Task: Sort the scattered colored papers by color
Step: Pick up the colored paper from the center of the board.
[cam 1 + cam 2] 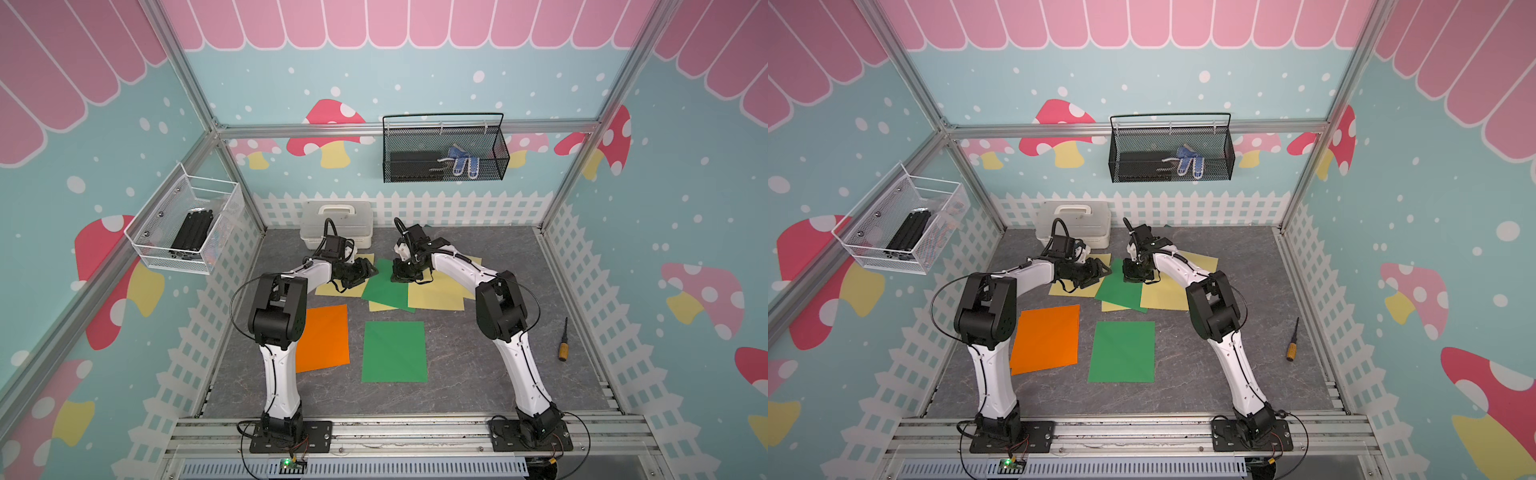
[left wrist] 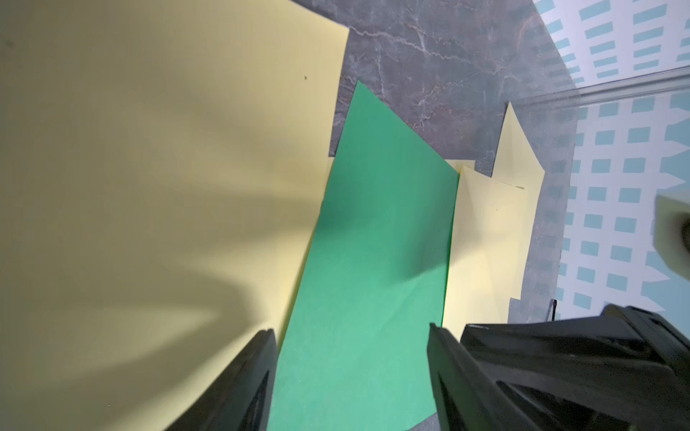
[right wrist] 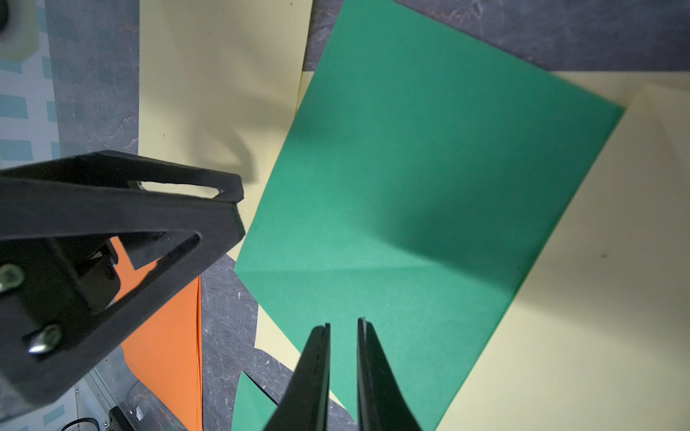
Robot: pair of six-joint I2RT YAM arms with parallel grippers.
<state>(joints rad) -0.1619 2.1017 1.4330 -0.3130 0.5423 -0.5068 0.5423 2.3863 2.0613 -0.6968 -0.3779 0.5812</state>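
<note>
Colored papers (image 1: 1123,351) look part sorted: flat orange paper sheet (image 1: 324,338) lies alone front-left, with 1 flat green paper sheet (image 1: 394,351) apart beside it, likely pile starts. Left gripper (image 2: 351,330) reaches low and forward, jaws apart over the tilted green paper sheet (image 1: 388,289), which overlaps the pale yellow paper sheets (image 1: 436,297). Right gripper (image 3: 343,322) points down on the same sheet's far end, jaws nearly together; can't tell if paper is pinched. Guess: right lifts, left steadies.

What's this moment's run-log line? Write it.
phase: sorting | left tool: open above tilted green paper | right tool: nearly shut, tips at same paper
</note>
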